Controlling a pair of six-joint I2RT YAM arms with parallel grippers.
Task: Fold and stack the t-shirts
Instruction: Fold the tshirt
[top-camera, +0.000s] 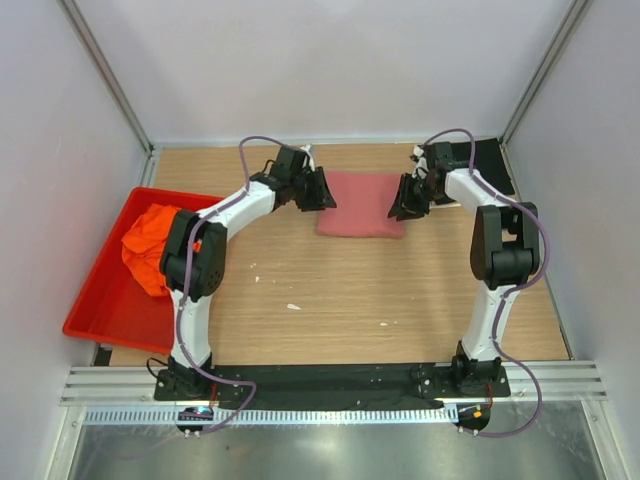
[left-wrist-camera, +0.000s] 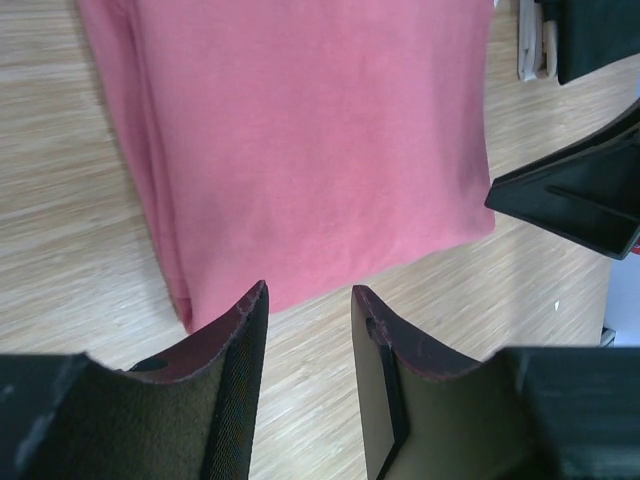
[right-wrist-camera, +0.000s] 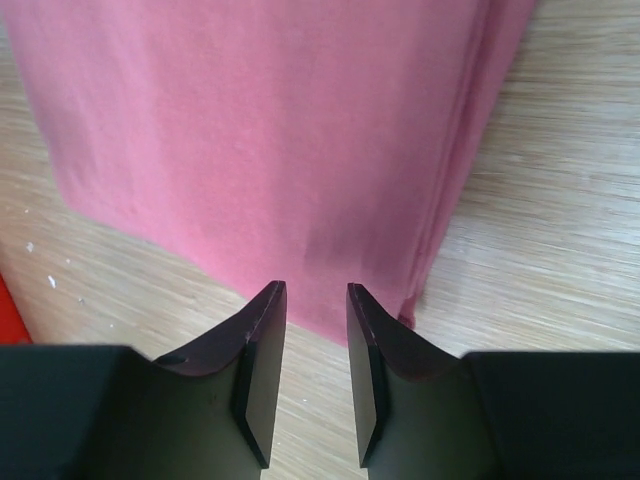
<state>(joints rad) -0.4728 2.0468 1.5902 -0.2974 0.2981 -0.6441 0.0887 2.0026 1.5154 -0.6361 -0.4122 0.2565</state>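
Grippers first: the left gripper (left-wrist-camera: 310, 292) has its jaws a little way apart with nothing between them. The right gripper (right-wrist-camera: 315, 290) is the same, maybe a touch narrower, and also empty. Both have black wedge-shaped fingers with matte inner faces.

Right off the fingertips in both wrist views is the rose-red shirt (top-camera: 360, 205), folded into a flat rectangle on the wooden table (top-camera: 330, 300). That's the bit that matters imo: the shirt lies between the two grippers with its long axis running left to right. So each arm faces one short end and neither is really nearer. The tips sit just at the cloth's edge, but I can't tell if they touch it. The cloth is soft, smooth and matte, and the stacked fold layers show along one side edge. My guess is any next grab would be a pinch at both ends together.

Further out, the orange shirt (top-camera: 148, 245) is a crumpled heap in the rigid red tray (top-camera: 95, 322) off to the left, closer to the left arm. At the back right corner there's a flat black shirt (top-camera: 500, 172), partly behind the right arm.
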